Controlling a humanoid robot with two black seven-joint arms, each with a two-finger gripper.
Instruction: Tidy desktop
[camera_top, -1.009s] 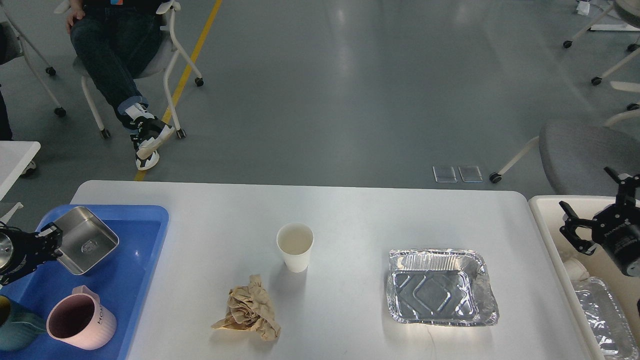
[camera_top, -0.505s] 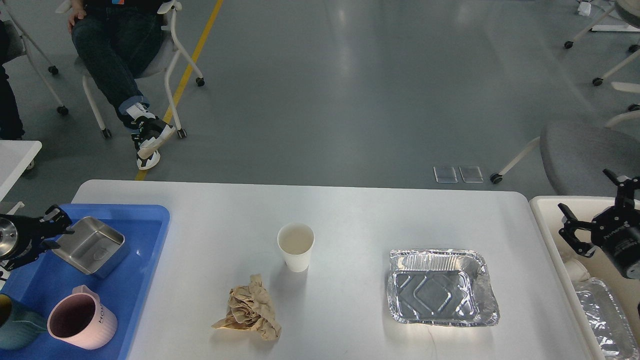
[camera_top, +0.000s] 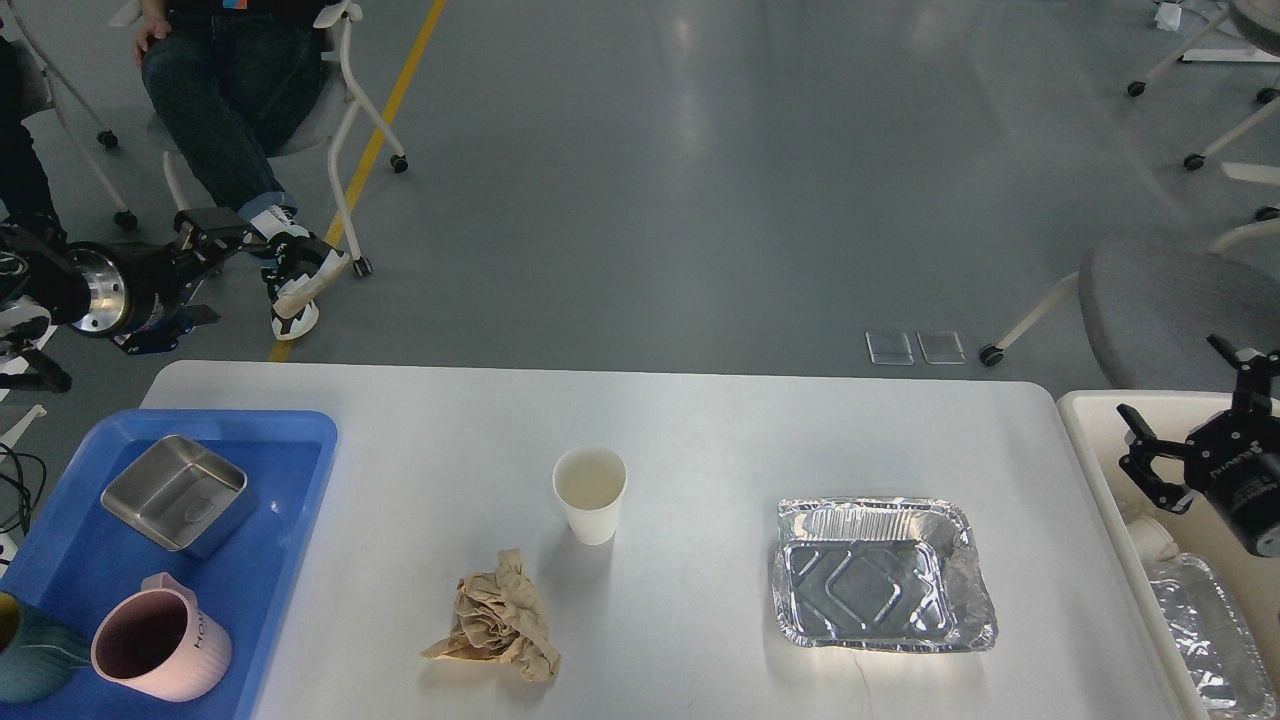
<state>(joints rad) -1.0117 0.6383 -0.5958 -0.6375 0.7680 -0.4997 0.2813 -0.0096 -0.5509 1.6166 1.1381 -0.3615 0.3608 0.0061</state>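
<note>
The white desktop (camera_top: 700, 420) holds a white paper cup (camera_top: 590, 492) in the middle, a crumpled brown paper (camera_top: 497, 620) in front of it and an empty foil tray (camera_top: 880, 575) to the right. My left gripper (camera_top: 212, 268) is open and empty, raised beyond the table's far left corner. My right gripper (camera_top: 1178, 425) is open and empty over the cream-white bin (camera_top: 1085, 420) at the right edge.
The blue tray holds a steel square dish (camera_top: 175, 492), a pink mug (camera_top: 160, 645) and a teal mug (camera_top: 25, 660). The bin holds another foil tray (camera_top: 1205, 630) and a white cup (camera_top: 1150, 535). A seated person (camera_top: 230, 90) and chairs stand beyond the table.
My left gripper let go of the steel dish, which now lies flat in the blue tray, and rose up and away to the far left. The right gripper has hardly moved.
</note>
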